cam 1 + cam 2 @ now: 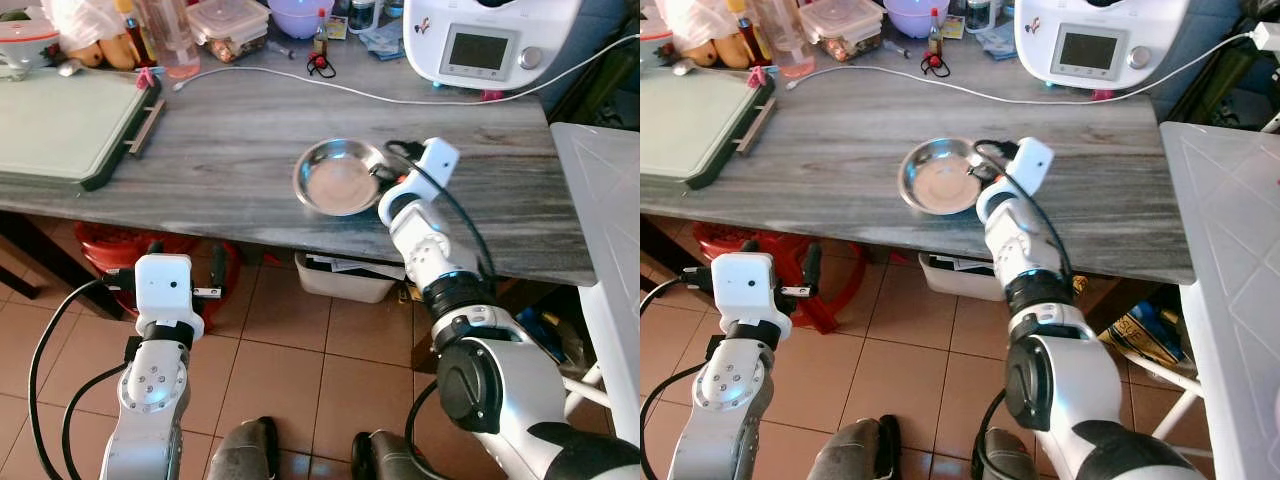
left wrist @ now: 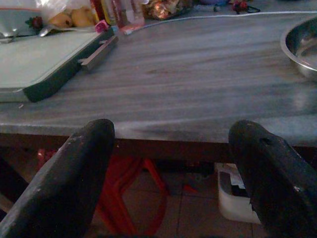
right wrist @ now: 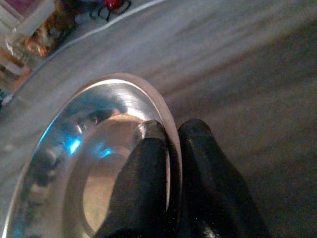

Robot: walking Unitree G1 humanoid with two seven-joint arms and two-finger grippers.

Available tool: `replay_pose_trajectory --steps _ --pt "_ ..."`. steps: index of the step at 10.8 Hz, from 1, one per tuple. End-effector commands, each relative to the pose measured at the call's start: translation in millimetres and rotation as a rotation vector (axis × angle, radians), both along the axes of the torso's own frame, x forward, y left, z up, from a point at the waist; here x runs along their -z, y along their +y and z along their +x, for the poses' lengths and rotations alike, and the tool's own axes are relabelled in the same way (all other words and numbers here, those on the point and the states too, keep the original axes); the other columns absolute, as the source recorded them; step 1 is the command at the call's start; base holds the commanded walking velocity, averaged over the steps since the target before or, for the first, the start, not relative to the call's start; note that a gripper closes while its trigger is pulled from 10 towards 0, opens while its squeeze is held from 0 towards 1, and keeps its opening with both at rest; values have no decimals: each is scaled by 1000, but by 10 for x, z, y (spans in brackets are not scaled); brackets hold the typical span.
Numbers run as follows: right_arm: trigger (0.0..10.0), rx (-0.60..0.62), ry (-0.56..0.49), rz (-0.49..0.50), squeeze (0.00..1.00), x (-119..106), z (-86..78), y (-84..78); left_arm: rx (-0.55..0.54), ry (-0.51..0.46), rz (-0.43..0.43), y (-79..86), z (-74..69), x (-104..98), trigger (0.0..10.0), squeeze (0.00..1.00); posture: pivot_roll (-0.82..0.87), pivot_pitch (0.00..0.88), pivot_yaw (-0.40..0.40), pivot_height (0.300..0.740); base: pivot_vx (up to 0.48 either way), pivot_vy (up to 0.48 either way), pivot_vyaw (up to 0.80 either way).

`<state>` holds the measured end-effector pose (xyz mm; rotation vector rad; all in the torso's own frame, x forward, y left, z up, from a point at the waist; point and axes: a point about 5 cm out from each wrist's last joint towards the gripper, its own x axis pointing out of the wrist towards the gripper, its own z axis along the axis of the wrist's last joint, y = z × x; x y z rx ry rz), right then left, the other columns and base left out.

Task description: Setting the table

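grey wood-grain table point(image 1: 230, 150) | terracotta tile floor point(image 1: 290, 360) | red stool point(image 1: 120, 250) beneath | daylight

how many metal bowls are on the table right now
1. The bowl sits near the table's front edge, and the right gripper pinches its rim, one finger inside and one outside. Clutter along the far edge could hide another.

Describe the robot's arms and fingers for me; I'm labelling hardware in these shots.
Both arms are silver with rounded joints. The right arm has black collars and a black cable along it; the left arm has a white boxy wrist block and looping black cables. Each ends in two long, matte black fingers, blunt-tipped.
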<state>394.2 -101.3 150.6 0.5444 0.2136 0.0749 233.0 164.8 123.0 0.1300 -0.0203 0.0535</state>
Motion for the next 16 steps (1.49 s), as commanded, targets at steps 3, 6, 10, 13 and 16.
replay_pose_trajectory --steps 3,6,10,13,16 --pt "10000 -14 -20 -11 1000 -56 30 -37 -24 -3 15 5 14 -4 10000 0 44 189 2 740 0 0 0" --pt "10000 -18 -285 -216 1000 -365 -18 -161 -102 -5 -22 47 26 15 10000 0 37 180 -4 740 0 0 0" --pt "10000 -30 -495 -475 1000 -334 -598 -289 -106 -5 -68 63 29 78 10000 0 16 131 -17 740 0 0 0" --pt "10000 -40 -404 -609 0 -3 -1139 -493 -92 1 -78 55 27 119 10000 0 -4 103 -7 740 -92 0 0" --pt "10000 -12 -352 -638 0 58 -1236 -570 -88 -5 -80 60 64 118 10000 0 -9 82 -6 740 -310 0 0"
